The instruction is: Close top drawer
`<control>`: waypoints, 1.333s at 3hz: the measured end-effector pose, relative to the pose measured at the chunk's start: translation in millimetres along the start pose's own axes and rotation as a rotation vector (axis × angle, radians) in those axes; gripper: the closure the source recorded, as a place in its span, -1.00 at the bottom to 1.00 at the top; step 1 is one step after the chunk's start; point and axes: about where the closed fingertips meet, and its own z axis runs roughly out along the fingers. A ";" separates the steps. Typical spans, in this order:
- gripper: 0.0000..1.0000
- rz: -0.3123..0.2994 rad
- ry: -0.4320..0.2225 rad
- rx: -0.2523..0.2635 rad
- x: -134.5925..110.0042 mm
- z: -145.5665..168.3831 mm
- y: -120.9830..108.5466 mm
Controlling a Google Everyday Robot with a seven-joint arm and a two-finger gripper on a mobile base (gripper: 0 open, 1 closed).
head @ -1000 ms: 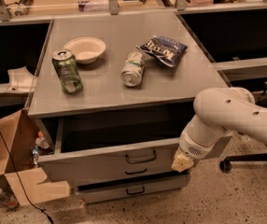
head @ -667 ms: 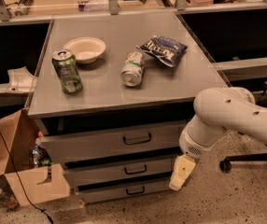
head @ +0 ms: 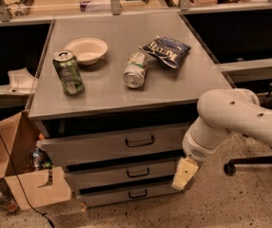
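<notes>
Below the grey metal counter's (head: 108, 93) front edge, the wide grey flat-fronted top drawer (head: 93, 148) runs left to right, seemingly almost shut. The pale pincer (head: 183, 173) hangs below its right end, grip state indeterminable.

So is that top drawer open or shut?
Shut, or very nearly: the top drawer sits back under the tabletop, none of its inside showing. The gripper hangs beside the lower drawers.

Floor (head: 240, 204): pale speckled stone.
Left: open cardboard box (head: 13, 161) on the floor.
Right: black office chair base (head: 254, 163).
Light: warm, dim.
</notes>
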 end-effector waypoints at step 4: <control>1.00 0.022 -0.010 0.040 -20.7 -5.6 -42.9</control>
